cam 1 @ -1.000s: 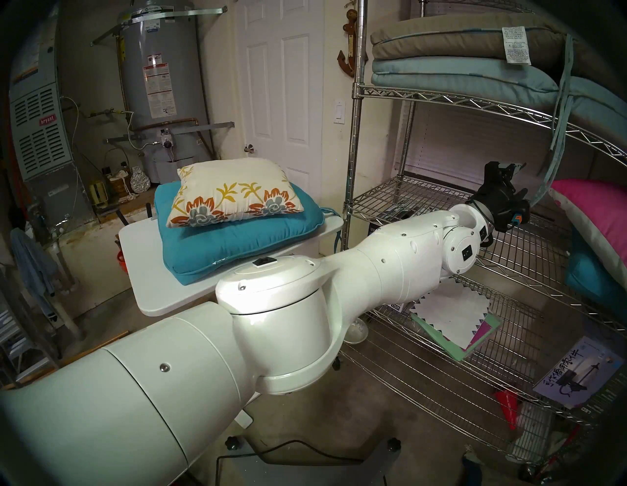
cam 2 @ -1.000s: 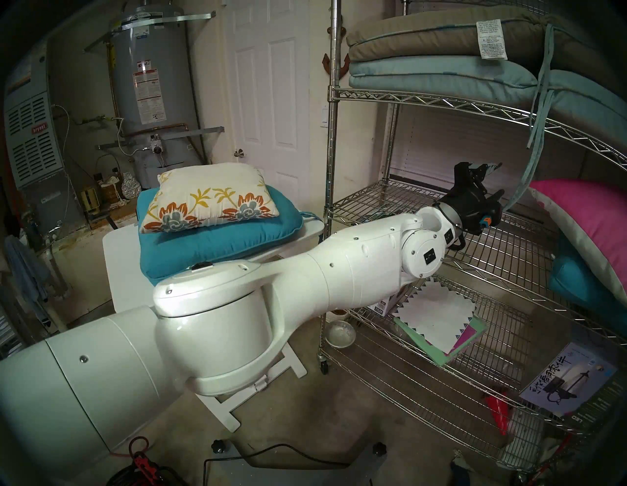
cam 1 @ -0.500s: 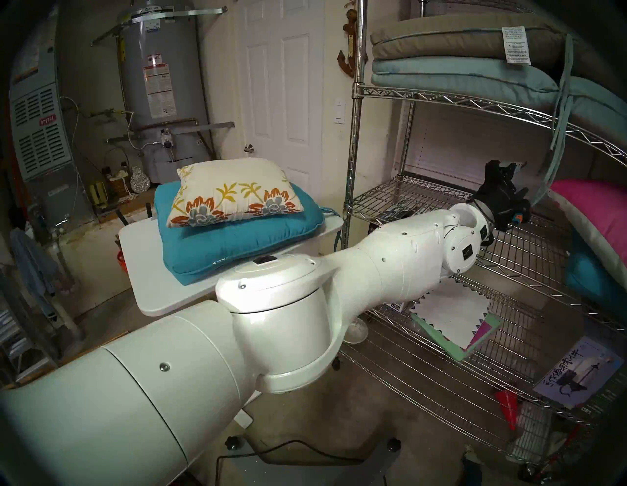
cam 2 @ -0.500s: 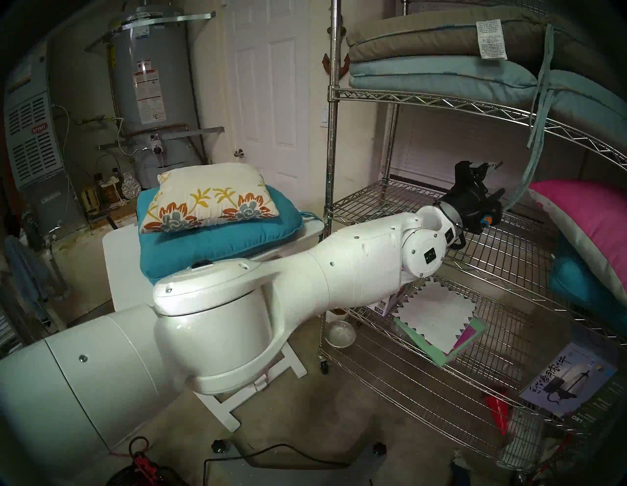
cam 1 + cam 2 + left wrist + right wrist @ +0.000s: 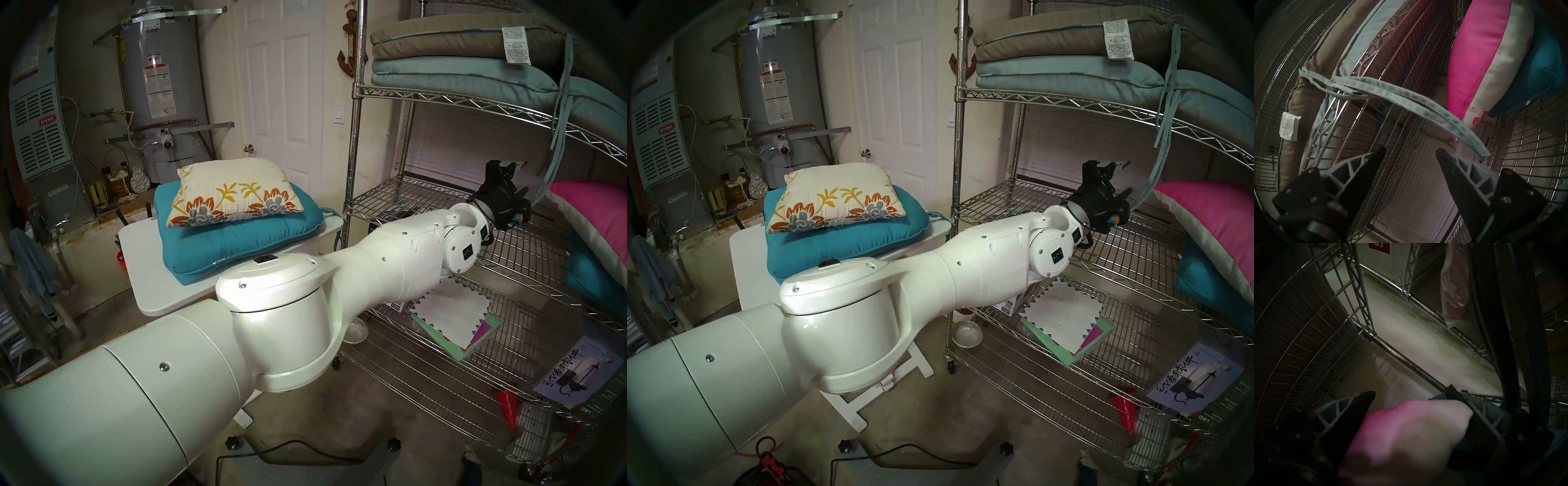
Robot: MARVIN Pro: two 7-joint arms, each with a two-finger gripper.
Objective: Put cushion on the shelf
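The cream cushion [image 5: 234, 193] with orange-and-grey flowers and mustard sprigs lies on a teal cushion [image 5: 244, 237] on a white table [image 5: 146, 271], left of the chrome wire shelf [image 5: 353, 142]. No gripper touches it. My left gripper [image 5: 504, 167] reaches over the shelf's middle tier [image 5: 407, 197]; in the left wrist view [image 5: 1410, 152] it is open and empty. My right gripper [image 5: 1411, 390] shows only in the right wrist view. It is open, and a corner of the pink-to-white pillow [image 5: 1407, 429] lies between its fingers.
The pink-to-white pillow [image 5: 597, 210] leans on another teal cushion at the middle tier's right end. Tan and pale blue seat pads [image 5: 458, 44] fill the upper tier, and their ties [image 5: 1407, 100] hang by my left gripper. Papers and boxes lie on the lower tiers. A water heater [image 5: 159, 85] stands behind the table.
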